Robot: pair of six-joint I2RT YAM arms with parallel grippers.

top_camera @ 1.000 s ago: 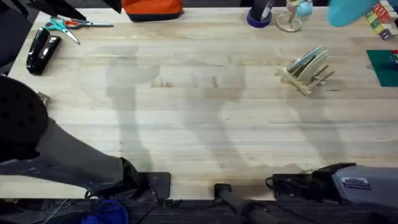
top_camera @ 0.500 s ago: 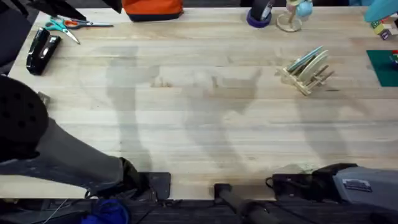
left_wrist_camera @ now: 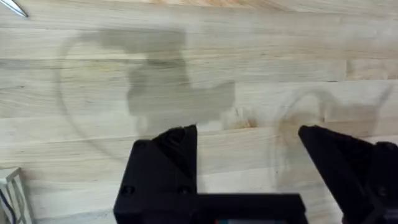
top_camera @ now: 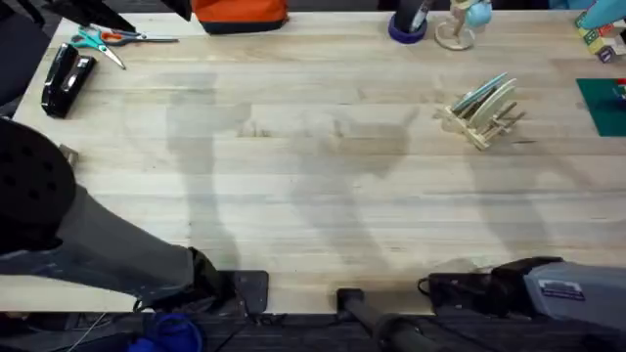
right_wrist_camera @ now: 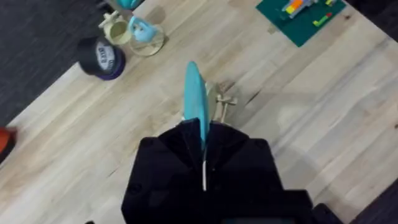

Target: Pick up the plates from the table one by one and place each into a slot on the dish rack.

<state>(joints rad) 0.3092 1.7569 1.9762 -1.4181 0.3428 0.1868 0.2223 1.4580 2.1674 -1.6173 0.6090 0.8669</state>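
The dish rack (top_camera: 479, 115) of pale wood stands on the table (top_camera: 313, 196) at the back right, with a pale green plate (top_camera: 486, 91) and cream ones upright in its slots. In the right wrist view my right gripper (right_wrist_camera: 200, 134) is shut on a turquoise-blue plate (right_wrist_camera: 194, 93), held edge-on, with the rack's pegs (right_wrist_camera: 222, 101) showing just beyond it. The right arm (top_camera: 533, 284) lies low along the near edge. My left gripper (left_wrist_camera: 249, 140) is open over bare wood, and the left arm (top_camera: 59, 225) looms large and dark at the lower left.
Scissors (top_camera: 108, 39) and a black stapler (top_camera: 64, 78) lie at the back left. An orange object (top_camera: 240, 12), a purple tape holder (top_camera: 406, 24) and a cup stand (top_camera: 460, 29) line the far edge. Coloured blocks (top_camera: 599, 39) and a green mat (top_camera: 602, 103) sit at the right.
A turquoise shape at the far right edge slid rightward, nearly out of the overhead view. A shadow on the wood left of the rack shifted rightward. The right gripper has moved and turned; the left arm has not moved.
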